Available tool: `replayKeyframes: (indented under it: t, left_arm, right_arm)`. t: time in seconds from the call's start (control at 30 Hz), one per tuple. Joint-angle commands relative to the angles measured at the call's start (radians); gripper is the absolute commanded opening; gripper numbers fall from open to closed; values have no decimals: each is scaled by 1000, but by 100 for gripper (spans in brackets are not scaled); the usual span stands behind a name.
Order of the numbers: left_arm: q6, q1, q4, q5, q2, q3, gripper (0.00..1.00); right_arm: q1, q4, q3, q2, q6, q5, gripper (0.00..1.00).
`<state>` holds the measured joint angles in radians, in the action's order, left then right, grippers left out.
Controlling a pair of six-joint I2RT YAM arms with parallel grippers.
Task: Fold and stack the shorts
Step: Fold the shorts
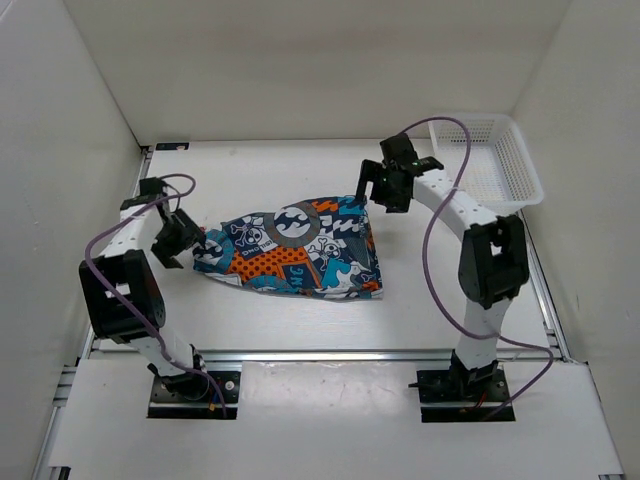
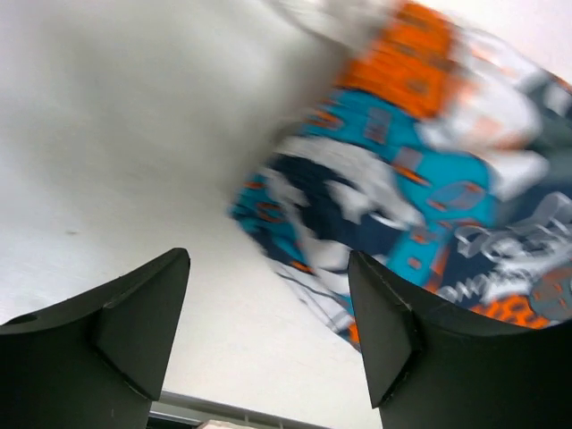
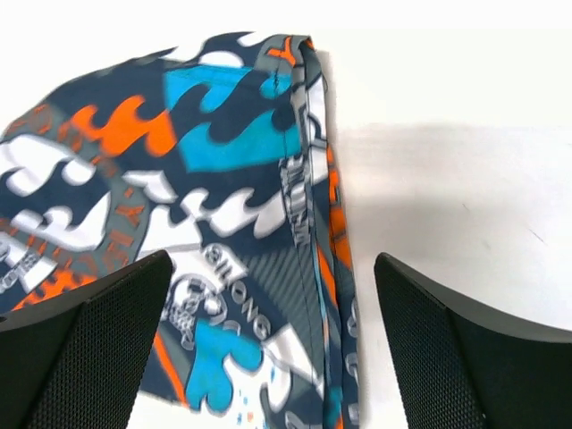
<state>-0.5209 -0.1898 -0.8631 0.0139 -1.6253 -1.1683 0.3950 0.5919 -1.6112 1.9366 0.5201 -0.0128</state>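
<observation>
The printed shorts [image 1: 295,247] lie folded on the white table, skulls and circles in blue, orange, teal and white. My left gripper [image 1: 183,243] is open and empty, just off the shorts' left tip. In the left wrist view its jaws stand wide apart [image 2: 268,322] over bare table, with the shorts' corner [image 2: 411,179] ahead and to the right. My right gripper [image 1: 378,190] is open and empty, raised above the shorts' far right corner. In the right wrist view its jaws straddle [image 3: 273,304] the hemmed right edge of the shorts [image 3: 223,206].
A white mesh basket [image 1: 490,160] stands at the back right corner, behind the right arm. White walls close in the table on three sides. A metal rail [image 1: 320,355] runs along the near edge.
</observation>
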Motion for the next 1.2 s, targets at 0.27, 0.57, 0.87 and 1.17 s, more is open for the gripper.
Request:
replayKeyframes:
  t: [0.27, 0.57, 0.87, 1.17]
  left_arm:
    - [122, -53, 124, 170, -205, -64, 91]
    - [90, 20, 142, 218, -320, -134, 54]
    - [50, 73, 142, 173, -349, -188, 10]
    - [30, 96, -77, -264, -90, -300, 10]
  right_arm:
    - [65, 88, 224, -387, -38, -46, 98]
    - [65, 120, 336, -568, -38, -46, 100]
    - [65, 152, 346, -630, -38, -67, 100]
    - [65, 161, 346, -659, -48, -76, 100]
